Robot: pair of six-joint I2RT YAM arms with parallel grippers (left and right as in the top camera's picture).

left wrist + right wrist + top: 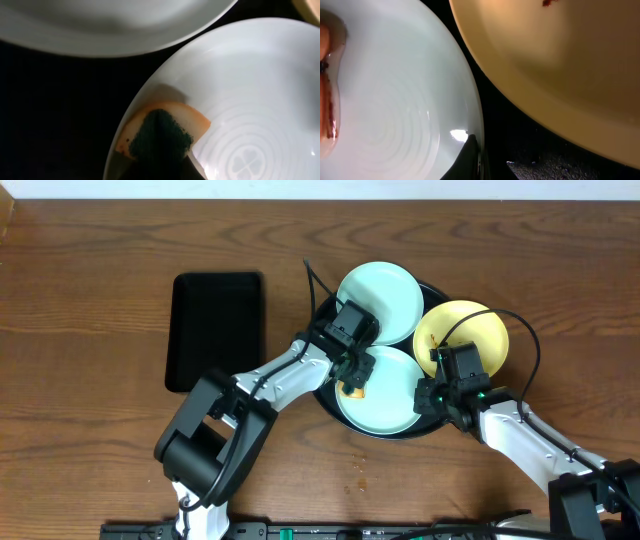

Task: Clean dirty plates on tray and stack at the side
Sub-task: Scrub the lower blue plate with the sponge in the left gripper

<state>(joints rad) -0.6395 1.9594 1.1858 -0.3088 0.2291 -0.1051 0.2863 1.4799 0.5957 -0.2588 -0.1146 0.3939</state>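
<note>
The round black tray [328, 308] holds three plates: a mint-blue plate [385, 295] at the back, a yellow plate [480, 330] at the right, and a mint-blue plate [395, 405] at the front. My left gripper [352, 372] is shut on an orange sponge with a green scouring face [162, 131], pressed on the front plate's left part [250, 90]. My right gripper [436, 390] is shut on the front plate's right rim [476, 145]. The yellow plate [560, 65] has a small red-brown smear [549, 2] on its left part.
A smaller rectangular black tray [218, 330] lies left of the round tray. A few brown spots [358, 465] mark the wood tabletop in front of the round tray. A black cable [315, 280] runs past the back plate's left side.
</note>
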